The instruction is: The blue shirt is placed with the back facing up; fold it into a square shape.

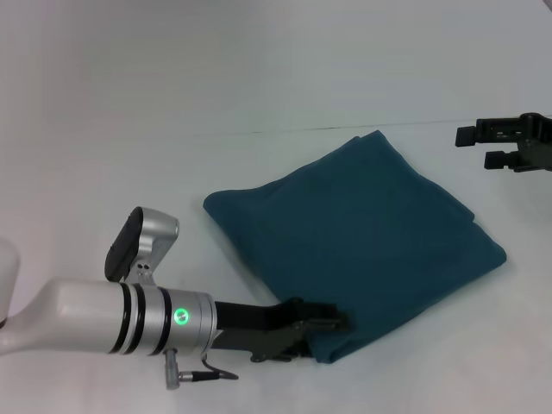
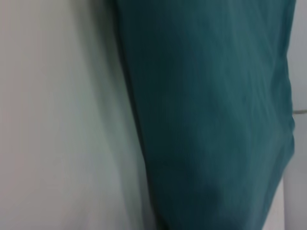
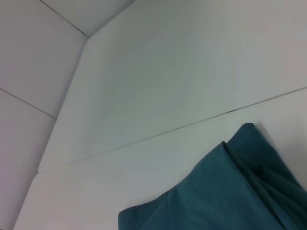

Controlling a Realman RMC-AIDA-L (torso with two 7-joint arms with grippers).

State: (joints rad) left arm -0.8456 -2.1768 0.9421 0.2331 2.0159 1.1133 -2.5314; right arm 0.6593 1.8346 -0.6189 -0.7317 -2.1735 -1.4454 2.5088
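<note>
The blue shirt (image 1: 358, 241) lies folded into a rough, skewed square on the white table (image 1: 129, 121), plain side up, one corner pointing away from me and one toward my near edge. My left gripper (image 1: 332, 326) is low at that near corner, its dark fingers touching the cloth edge; I cannot tell whether they are pinching it. My left wrist camera shows teal fabric (image 2: 211, 115) close up beside bare tabletop. My right gripper (image 1: 483, 147) hangs spread apart and holding nothing, well off the shirt's far right side.
</note>
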